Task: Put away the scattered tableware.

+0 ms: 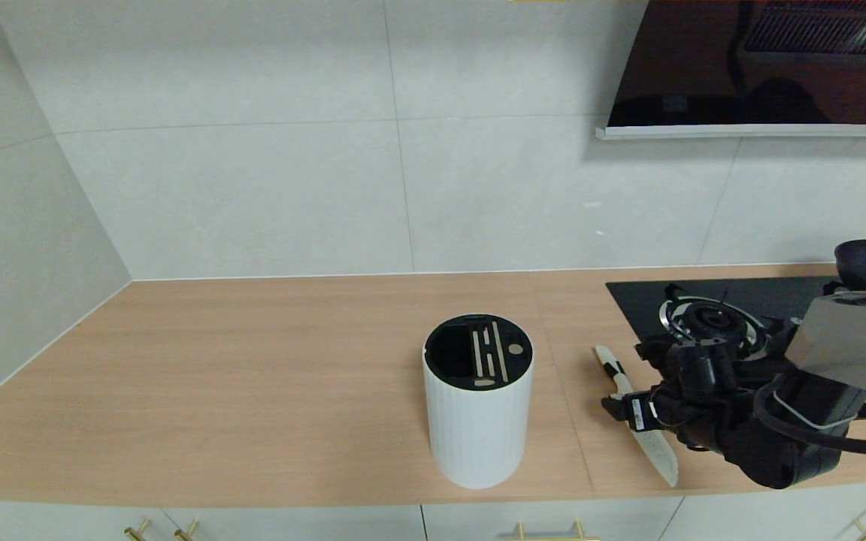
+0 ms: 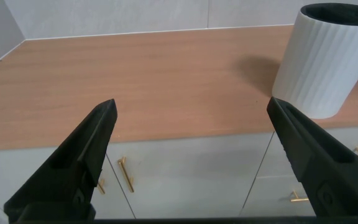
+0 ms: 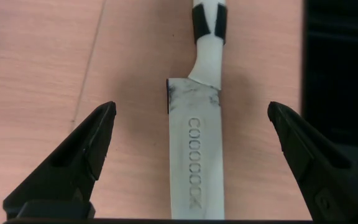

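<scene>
1. Right jaws hang low over the knife (image 1: 659, 453), which lies flat on the wooden desk (image 1: 252, 391) between the white ribbed holder (image 1: 478, 413) and the black hob (image 1: 632, 300). The knife's banded handle points toward the wall and its pale blade toward the desk's front edge. The jaws are spread, one on each side of the knife near where the handle meets the blade. The holder stands upright near the front edge, and its dark top has slots and an open compartment. A dark range hood (image 1: 764, 68) hangs on the wall above the hob.

2. From the left wrist, the left jaws are spread wide with nothing between them. They hang above the desk's (image 2: 166, 81) front edge and the cabinet fronts (image 2: 191, 174) below it. The holder (image 2: 322, 62) stands on the desk, well apart from them.

3. From the right wrist, the knife (image 3: 197, 155) lies lengthwise midway between the two released fingers (image 3: 73, 162), and neither one touches it. Its black-and-white handle (image 3: 209, 22) points away from the camera. The hob's (image 3: 340, 62) edge runs beside the knife, and bare desk (image 3: 42, 62) lies on the other side.
</scene>
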{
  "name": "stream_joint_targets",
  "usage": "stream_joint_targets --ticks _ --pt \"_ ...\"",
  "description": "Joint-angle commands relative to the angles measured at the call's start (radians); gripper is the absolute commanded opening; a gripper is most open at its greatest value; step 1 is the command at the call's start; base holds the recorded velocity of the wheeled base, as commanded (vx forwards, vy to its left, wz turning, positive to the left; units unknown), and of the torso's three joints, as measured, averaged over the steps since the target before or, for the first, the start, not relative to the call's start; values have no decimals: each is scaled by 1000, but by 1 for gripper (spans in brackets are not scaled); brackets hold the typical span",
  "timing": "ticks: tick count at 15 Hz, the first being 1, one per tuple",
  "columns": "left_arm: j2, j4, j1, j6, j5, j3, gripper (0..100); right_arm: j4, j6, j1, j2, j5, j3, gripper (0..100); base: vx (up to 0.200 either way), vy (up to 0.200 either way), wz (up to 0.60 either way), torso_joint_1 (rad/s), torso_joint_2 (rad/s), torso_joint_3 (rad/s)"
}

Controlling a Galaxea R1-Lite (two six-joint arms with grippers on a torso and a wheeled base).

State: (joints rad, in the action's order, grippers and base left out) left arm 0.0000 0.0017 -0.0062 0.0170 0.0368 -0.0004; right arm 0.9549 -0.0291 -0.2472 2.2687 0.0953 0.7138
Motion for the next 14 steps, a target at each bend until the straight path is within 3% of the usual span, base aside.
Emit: stream_joint_targets --ticks 1,14 --pt "2 0 0 0 0 0 100 1 0 -1 41 1 15 100 0 0 0 0 0 0" --pt "2 0 0 0 0 0 100 42 3 2 104 52 55 100 0 0 0 0 0 0"
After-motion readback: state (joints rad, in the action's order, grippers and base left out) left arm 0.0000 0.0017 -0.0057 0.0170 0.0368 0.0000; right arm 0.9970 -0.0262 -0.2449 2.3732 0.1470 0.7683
